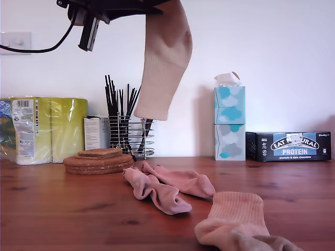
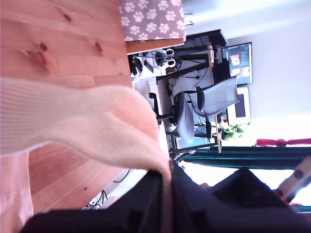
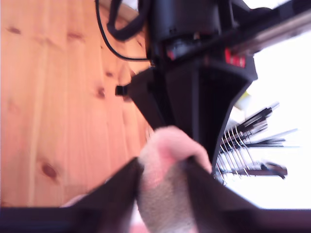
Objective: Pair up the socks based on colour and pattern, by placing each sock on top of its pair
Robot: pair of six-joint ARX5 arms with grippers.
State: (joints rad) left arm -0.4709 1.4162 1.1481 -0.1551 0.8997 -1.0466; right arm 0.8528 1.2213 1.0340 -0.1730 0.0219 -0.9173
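Observation:
A peachy-beige sock (image 1: 162,63) hangs high above the table, cuff down, its top out of the exterior view beside a black arm (image 1: 104,10). My first gripper (image 2: 165,194) is shut on this sock (image 2: 97,126). My second gripper (image 3: 163,179) is shut on a bunched end of soft peachy fabric (image 3: 165,155), close to the other arm's black body (image 3: 194,63). A second beige sock (image 1: 235,219) lies at the table's front, towards the exterior view's right. Two rose-pink socks (image 1: 157,191) (image 1: 183,180) lie overlapping in the middle of the table.
A stack of round cork mats (image 1: 98,160) sits behind the pink socks. Along the wall stand wrapped paper rolls (image 1: 47,128), a small white box (image 1: 97,132), a wire holder of black sticks (image 1: 131,136), stacked tissue boxes (image 1: 229,123) and a protein bar box (image 1: 289,146).

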